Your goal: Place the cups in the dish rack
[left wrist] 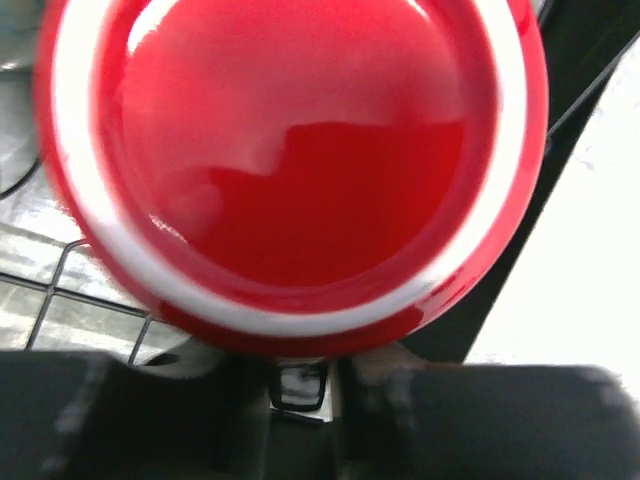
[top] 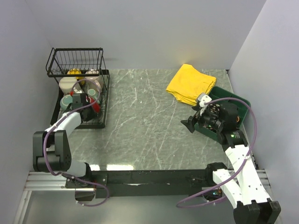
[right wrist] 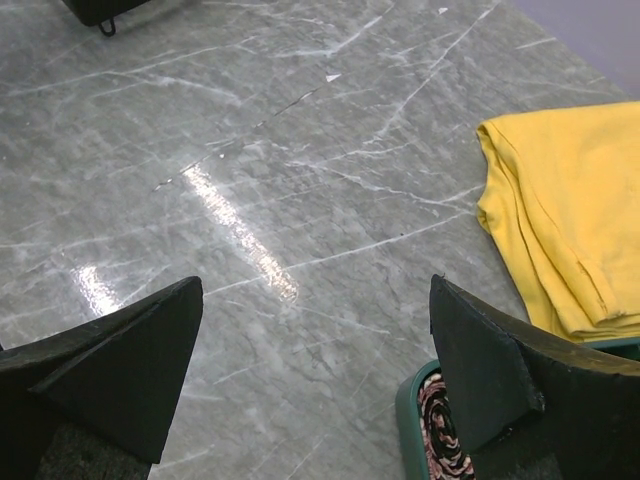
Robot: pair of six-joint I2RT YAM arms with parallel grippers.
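At the dish rack (top: pixel 77 58) the left claw (left wrist: pixel 298 400) is by the red cup (left wrist: pixel 300 160), grip unclear, and far off the right claw (right wrist: pixel 316 295) is open, empty.

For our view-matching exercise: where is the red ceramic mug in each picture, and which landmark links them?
Top external: red ceramic mug far left, at the black wire dish rack.
Left wrist: the mug fills most of the frame.
Right wrist: not in view.
Shared landmark: the rack's wires, in the top and left wrist views.
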